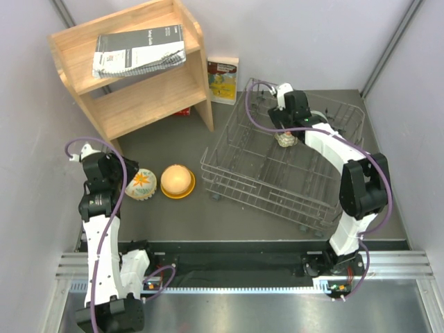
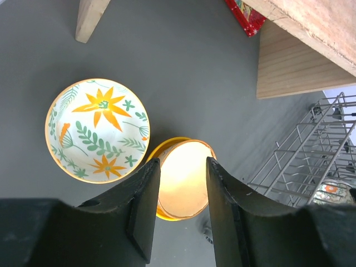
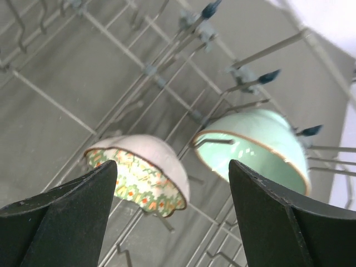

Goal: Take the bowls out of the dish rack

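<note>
Among thin wire tines (image 3: 270, 75) sit a scalloped bowl (image 3: 150, 161) and round teal bowl (image 3: 261, 144).

Grey wire dish rack (image 1: 277, 166), glossy bowls (image 2: 97, 130)

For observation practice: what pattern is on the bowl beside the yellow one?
The bowl: orange flowers, green leaves on white; left wrist view.

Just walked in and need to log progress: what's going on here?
Three bowls are out on the table: a flower-painted bowl and a peach bowl stacked in a yellow bowl, with the left gripper part open high up at the edge of the flower-painted one. The right gripper hangs open inside the dish rack over a scalloped bowl and a teal bowl.
</note>
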You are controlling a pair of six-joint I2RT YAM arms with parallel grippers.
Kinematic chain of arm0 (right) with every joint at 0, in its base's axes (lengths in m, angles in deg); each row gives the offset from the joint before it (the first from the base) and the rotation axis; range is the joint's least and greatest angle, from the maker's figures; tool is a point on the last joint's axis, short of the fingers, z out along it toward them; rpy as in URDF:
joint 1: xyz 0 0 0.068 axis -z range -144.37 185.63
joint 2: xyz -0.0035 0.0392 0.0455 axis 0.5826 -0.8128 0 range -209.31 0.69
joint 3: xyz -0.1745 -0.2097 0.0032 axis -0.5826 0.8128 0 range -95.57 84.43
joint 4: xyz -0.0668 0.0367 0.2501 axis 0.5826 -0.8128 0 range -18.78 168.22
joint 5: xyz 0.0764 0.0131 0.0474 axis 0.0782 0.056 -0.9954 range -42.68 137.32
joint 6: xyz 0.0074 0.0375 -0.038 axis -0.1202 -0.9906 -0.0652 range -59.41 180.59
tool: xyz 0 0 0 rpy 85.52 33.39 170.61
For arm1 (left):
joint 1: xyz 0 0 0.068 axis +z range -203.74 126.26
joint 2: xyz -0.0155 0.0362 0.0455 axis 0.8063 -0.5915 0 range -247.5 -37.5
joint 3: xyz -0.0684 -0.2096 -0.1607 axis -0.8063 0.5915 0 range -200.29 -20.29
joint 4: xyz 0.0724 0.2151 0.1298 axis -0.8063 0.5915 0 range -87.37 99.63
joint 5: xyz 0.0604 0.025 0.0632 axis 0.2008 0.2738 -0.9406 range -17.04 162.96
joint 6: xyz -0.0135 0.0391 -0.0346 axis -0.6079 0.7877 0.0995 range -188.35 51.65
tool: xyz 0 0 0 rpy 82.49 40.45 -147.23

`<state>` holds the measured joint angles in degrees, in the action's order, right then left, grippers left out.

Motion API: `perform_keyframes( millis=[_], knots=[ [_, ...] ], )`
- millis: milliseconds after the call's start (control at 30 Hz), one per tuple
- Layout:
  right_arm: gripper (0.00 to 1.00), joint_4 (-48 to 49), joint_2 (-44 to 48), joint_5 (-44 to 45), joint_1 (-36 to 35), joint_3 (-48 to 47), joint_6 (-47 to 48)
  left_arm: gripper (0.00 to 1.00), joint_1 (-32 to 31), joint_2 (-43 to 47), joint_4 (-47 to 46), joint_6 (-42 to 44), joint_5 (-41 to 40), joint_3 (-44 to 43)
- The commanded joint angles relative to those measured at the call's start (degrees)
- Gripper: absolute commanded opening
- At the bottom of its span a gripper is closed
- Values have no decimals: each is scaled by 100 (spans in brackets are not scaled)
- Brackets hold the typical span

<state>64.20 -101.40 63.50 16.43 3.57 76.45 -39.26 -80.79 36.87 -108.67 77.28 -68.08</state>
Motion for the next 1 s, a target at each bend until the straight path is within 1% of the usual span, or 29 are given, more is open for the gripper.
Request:
perform_keyframes(
  millis=[0,133,200,300,333,433,500,533,567,600,700,733,800,833,967],
  knots=[
    [81,40,198,-221,48,211,-153,43,2,-4,-339,-11,122,94],
    [82,22,-12,-256,74,159,-162,43,11,-13,-365,-11,157,103],
    [82,-21,-127,-343,127,-16,-179,43,2,-4,-339,24,131,95],
    [76,-66,-364,-571,223,-289,-188,43,11,4,-321,67,87,94],
    [68,-100,-461,-634,241,-360,-180,43,2,-4,-321,59,78,94],
    [54,-197,-567,-774,268,-510,-188,43,11,-31,-330,76,87,103],
    [51,-206,-567,-819,268,-457,-179,43,2,-22,-339,76,87,130],
    [47,-206,-567,-827,259,-431,-188,43,2,-31,-348,68,78,147],
    [44,-198,-550,-827,268,-352,-180,43,11,-22,-348,59,95,165],
    [38,-197,-497,-836,268,-308,-179,43,11,-22,-348,59,96,182],
    [29,-75,-322,-732,259,-53,-188,43,11,-22,-409,24,140,244],
    [19,-22,-269,-670,250,17,-162,43,2,-31,-435,24,157,261],
    [4,162,-137,-564,233,202,-101,43,11,-39,-462,-3,210,331],
    [0,206,-119,-564,233,228,-57,43,11,-48,-479,-20,219,340],
    [0,277,-14,-555,233,193,-74,43,11,-48,-497,-12,245,358]
  ],
)
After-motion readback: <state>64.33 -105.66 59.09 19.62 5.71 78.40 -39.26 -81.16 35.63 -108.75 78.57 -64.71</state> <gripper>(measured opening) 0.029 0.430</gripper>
